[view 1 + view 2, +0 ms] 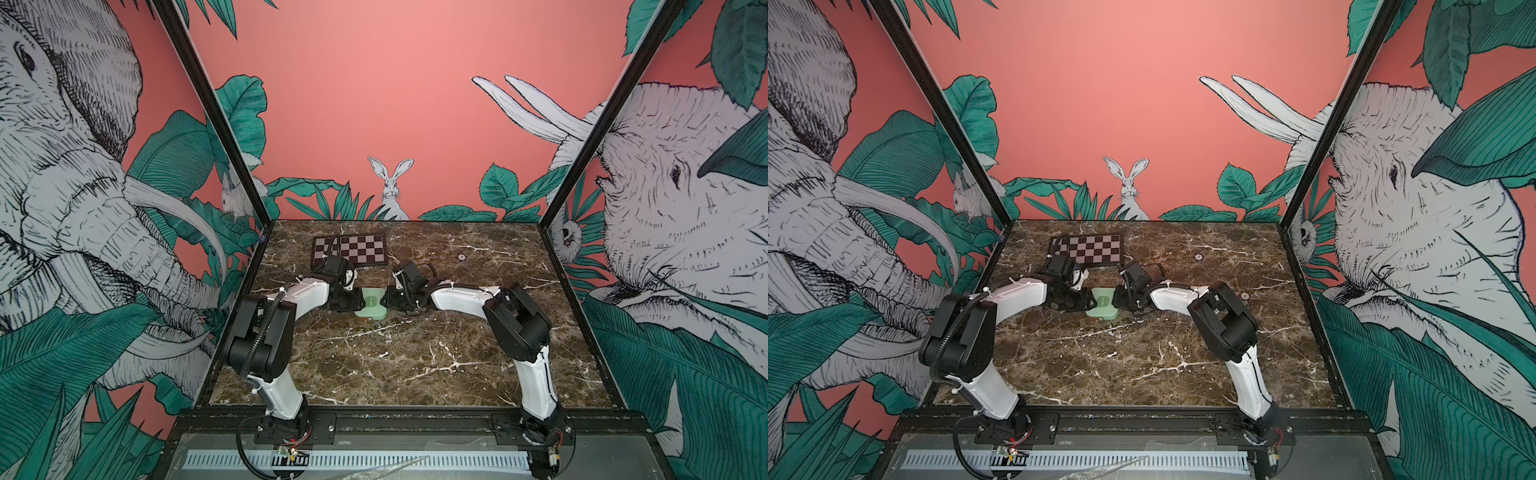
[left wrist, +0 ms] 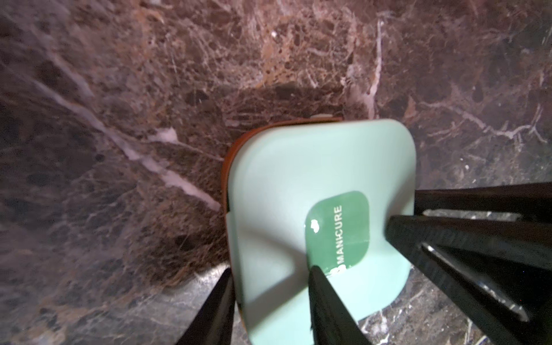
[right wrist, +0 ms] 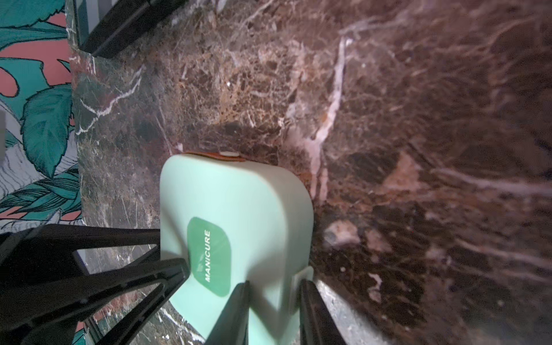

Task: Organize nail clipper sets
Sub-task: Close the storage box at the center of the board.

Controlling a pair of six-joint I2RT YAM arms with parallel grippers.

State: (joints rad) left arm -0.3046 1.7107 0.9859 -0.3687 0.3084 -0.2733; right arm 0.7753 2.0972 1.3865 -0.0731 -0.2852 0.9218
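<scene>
While the mint-green manicure case (image 1: 371,304) sits, seemingly closed, mid-worktop (image 1: 395,365), nearer than the checkerboard (image 1: 361,248), left jaws and right jaws each pinch an opposite edge narrowly, apparently to steady it for prising the lid open.

Case (image 1: 371,306) insides hidden; checkerboard (image 1: 365,249) partly behind L arm (image 1: 308,293).

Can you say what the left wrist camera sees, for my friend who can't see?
A mint-green case with a dark green label reading MANICURE lies on a brown marble table. The left pincer straddles one edge with black fingers, and the right pincer touches the opposite side.
</scene>
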